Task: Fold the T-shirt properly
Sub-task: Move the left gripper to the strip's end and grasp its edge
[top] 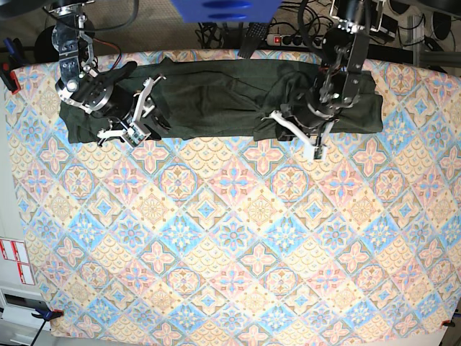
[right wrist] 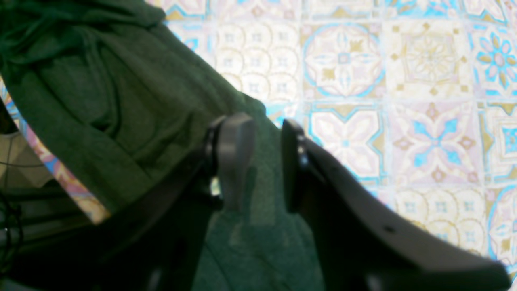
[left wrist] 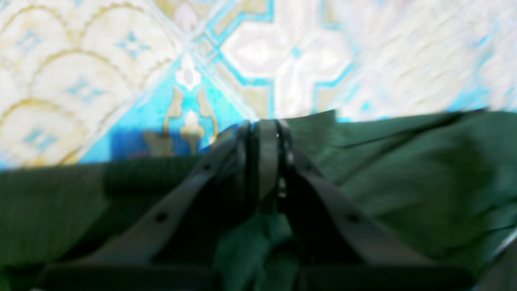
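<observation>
The dark olive-green T-shirt (top: pixel 216 101) lies bunched in a long band along the far edge of the table. My left gripper (top: pixel 299 137) is at the shirt's near edge, right of the middle. In the left wrist view its jaws (left wrist: pixel 266 127) are closed together on the shirt's edge (left wrist: pixel 404 169), and cloth shows under the fingers. My right gripper (top: pixel 140 112) is over the shirt's left end. In the right wrist view it (right wrist: pixel 264 161) stands slightly open, with the shirt (right wrist: pixel 121 101) lying behind the gap between the two fingers.
The patterned tablecloth (top: pixel 230 238) covers the whole table. A power strip and cables (top: pixel 288 36) lie beyond the far edge, near a blue object (top: pixel 216 7). The table's edge (right wrist: pixel 60 173) runs close beside the shirt's left end.
</observation>
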Controlling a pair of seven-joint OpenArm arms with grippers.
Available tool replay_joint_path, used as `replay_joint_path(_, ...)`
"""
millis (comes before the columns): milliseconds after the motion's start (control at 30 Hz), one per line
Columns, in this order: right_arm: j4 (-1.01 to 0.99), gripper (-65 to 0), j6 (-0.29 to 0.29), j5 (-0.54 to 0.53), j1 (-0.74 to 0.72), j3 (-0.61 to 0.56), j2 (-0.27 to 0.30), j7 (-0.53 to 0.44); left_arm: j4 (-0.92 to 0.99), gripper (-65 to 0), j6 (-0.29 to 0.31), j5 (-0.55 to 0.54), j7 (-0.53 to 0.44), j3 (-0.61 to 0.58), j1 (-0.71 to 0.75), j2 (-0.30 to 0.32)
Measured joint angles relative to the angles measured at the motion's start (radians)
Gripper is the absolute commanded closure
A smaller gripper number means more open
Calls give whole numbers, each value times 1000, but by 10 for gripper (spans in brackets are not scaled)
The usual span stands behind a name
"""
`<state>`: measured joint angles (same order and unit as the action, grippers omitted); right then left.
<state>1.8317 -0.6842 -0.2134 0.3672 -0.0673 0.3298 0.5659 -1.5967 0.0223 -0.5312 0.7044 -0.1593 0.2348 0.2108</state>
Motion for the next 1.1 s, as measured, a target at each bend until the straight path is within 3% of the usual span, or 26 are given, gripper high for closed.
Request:
replay_joint_path(267, -1, -153, 0, 0, 2, 1, 2, -2, -276, 0, 0, 5, -4, 198, 184, 6)
replay_joint_path(700, -1, -153, 0, 0, 4, 0, 2, -3, -394, 0, 0, 0, 0, 497, 368, 5)
replay_joint_path(1100, -1, -153, 0, 0, 5, 0, 2, -3, -358, -21, 0, 8, 3, 515, 359, 5)
